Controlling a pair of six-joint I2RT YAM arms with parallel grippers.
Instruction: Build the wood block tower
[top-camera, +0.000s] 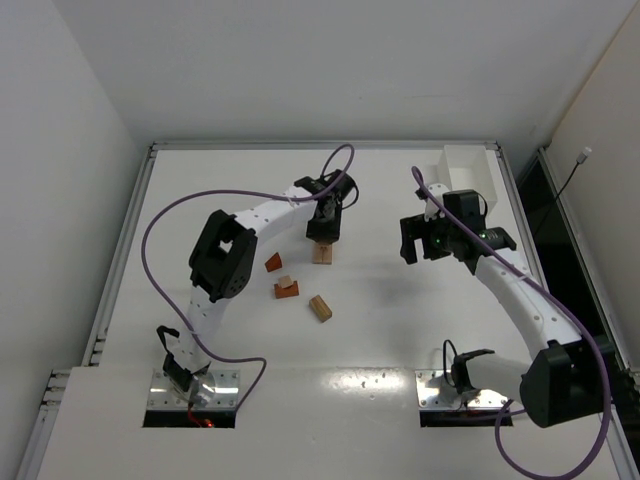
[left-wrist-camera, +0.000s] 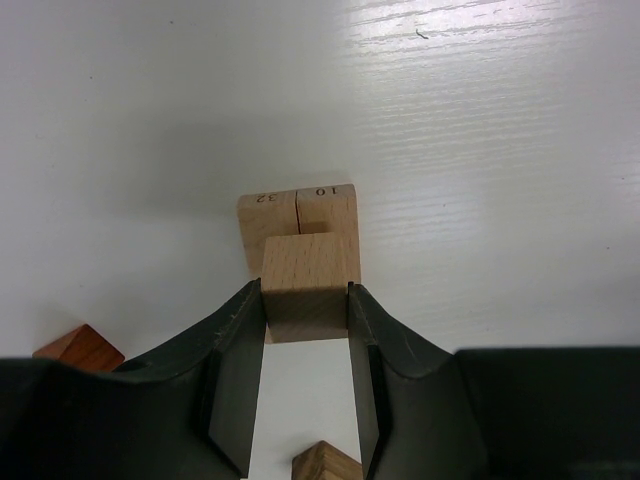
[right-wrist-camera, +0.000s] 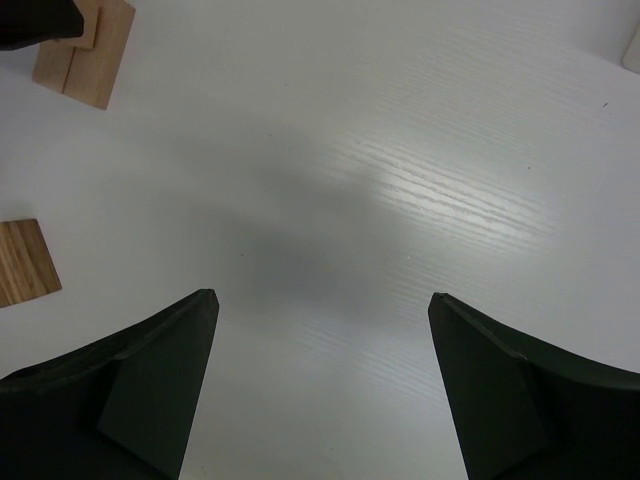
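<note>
Pale wood cube clamped in left pincer, over two numbered tan blocks, right pincer spread wide

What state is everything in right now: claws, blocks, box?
left gripper: shut on pale block.
pale block: held over the block pair.
block pair: side by side on table.
right gripper: open, empty.
orange wedge: loose on table.
orange block, small pale block: loose, together.
tan block: loose.
white box: upright, open-topped.

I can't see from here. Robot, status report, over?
Left gripper holds pale block over the two base blocks. Right gripper open, empty. Nothing in the way.
</note>
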